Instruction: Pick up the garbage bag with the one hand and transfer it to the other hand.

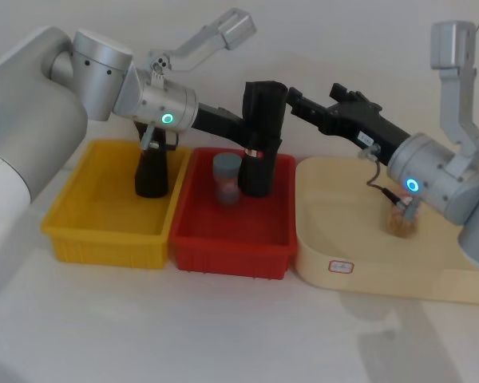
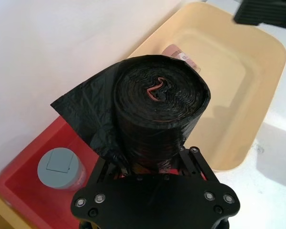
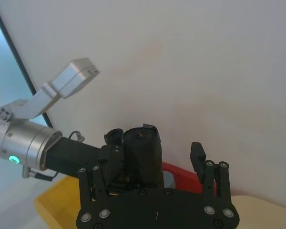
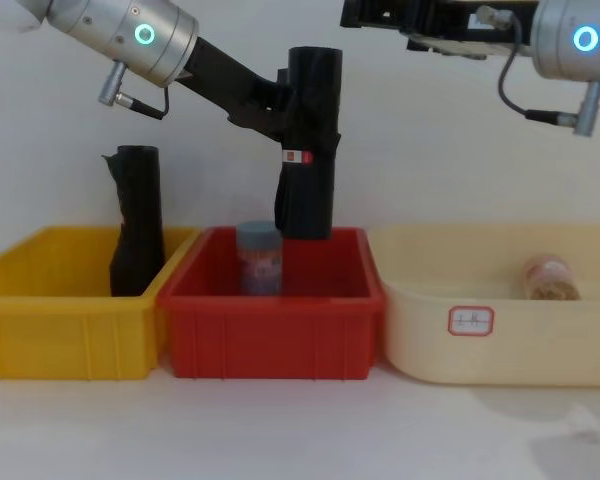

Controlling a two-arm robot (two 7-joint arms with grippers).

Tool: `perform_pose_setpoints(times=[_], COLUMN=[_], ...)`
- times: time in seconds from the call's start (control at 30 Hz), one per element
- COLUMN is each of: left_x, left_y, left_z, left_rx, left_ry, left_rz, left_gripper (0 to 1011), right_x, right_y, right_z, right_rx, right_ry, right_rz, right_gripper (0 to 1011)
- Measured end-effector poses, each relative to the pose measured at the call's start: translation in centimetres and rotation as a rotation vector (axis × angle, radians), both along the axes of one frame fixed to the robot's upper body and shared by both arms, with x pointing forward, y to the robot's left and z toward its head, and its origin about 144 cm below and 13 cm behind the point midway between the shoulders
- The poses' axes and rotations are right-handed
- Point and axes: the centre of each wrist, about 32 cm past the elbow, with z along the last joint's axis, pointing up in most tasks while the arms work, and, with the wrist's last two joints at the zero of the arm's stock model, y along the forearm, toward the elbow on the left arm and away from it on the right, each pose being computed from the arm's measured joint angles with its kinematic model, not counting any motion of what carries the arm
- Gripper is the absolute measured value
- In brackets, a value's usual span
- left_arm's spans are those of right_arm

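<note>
- A white table [image 1: 223, 335] fills the lower part of the head view, and a plain white wall [image 1: 319, 40] stands behind it.
- Three containers stand in a row on the table: a yellow bin [image 1: 72, 239] at the left, a red bin [image 1: 223, 247] in the middle touching it, and a cream tray [image 1: 359, 279] at the right.
- An unlabelled black roll [image 1: 153, 171] stands in the yellow bin.
- A grey-lidded jar [image 1: 227, 177] stands in the red bin, and a small jar [image 1: 401, 219] is in the cream tray.
- The garbage bag [image 1: 262, 136] is at centre frame over the back of the red bin, held off the table.
- In the chest view its long axis runs straight up and down; its top end points up, and its lower end is at about the bin's rim.
- The left wrist view looks onto the wound top end, where a loose flap of plastic sticks out to one side.
- The one hand [image 1: 251, 150] comes in from the upper left and pinches the roll at mid-height, just above the white-and-red label band [image 4: 298, 157].
- The other hand [image 1: 291, 100] reaches in from the right, just beside the roll's top end.
- Its fingers are spread wide and do not touch the roll.
</note>
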Motion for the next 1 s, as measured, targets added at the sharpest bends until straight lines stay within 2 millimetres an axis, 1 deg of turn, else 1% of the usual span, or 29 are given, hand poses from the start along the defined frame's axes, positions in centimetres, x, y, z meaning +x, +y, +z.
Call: perform_pose_setpoints(times=[0.4,1.0], left_x=[0.0,0.0], left_y=[0.0,-0.1], left_z=[0.1,0.1], left_rx=[0.003,0.005], left_ry=[0.007,0.01], left_rz=[0.004,0.005], left_gripper=[407,407], right_x=[1.8,3.0], right_y=[1.4,2.8], right_z=[0.4,0.4], right_rx=[0.008,-0.056], right_ry=[0.097,0.091], right_rz=[-0.02,-0.027], right_gripper=[1000,1000])
